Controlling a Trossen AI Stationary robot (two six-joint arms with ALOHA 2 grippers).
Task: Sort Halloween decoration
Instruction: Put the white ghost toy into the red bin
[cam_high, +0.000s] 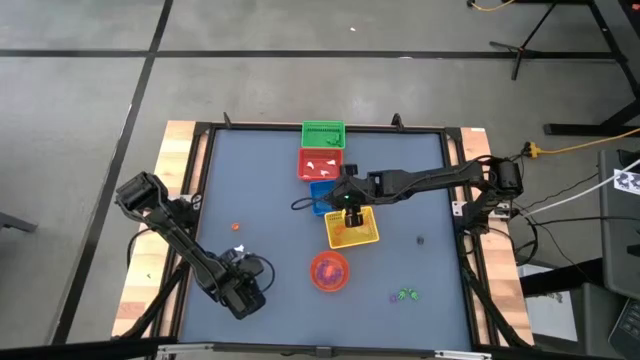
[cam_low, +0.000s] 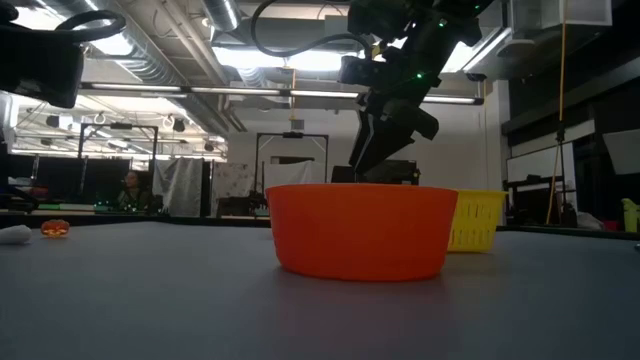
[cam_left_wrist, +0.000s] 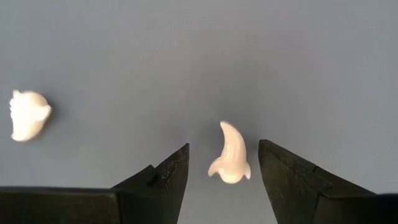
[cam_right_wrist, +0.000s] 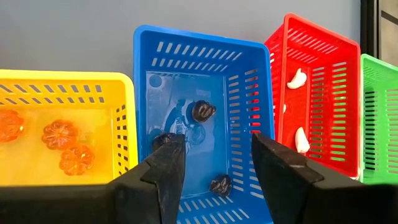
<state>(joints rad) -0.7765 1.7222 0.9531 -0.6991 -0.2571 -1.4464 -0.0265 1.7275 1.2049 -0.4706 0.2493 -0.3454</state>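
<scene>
My left gripper (cam_left_wrist: 224, 148) is open near the table's near-left corner (cam_high: 243, 288). Its fingers stand on either side of a small white curved trinket (cam_left_wrist: 229, 155) that lies flat on the table, without touching it. A second white trinket (cam_left_wrist: 28, 115) lies off to one side. My right gripper (cam_right_wrist: 217, 140) is open and empty, hovering over the blue basket (cam_right_wrist: 199, 112), which holds dark trinkets (cam_right_wrist: 203, 111). The yellow basket (cam_right_wrist: 62, 130) holds orange pumpkins (cam_right_wrist: 60, 134). White pieces (cam_right_wrist: 297, 78) lie in the red basket (cam_right_wrist: 314, 93).
Green (cam_high: 323, 133), red (cam_high: 322, 163), blue and yellow (cam_high: 352, 228) baskets run in a row from the far edge toward the centre. A red-orange bowl (cam_high: 330, 271) sits nearer. Loose trinkets: an orange one (cam_high: 237, 227), a dark one (cam_high: 420, 239), green and purple ones (cam_high: 405, 295).
</scene>
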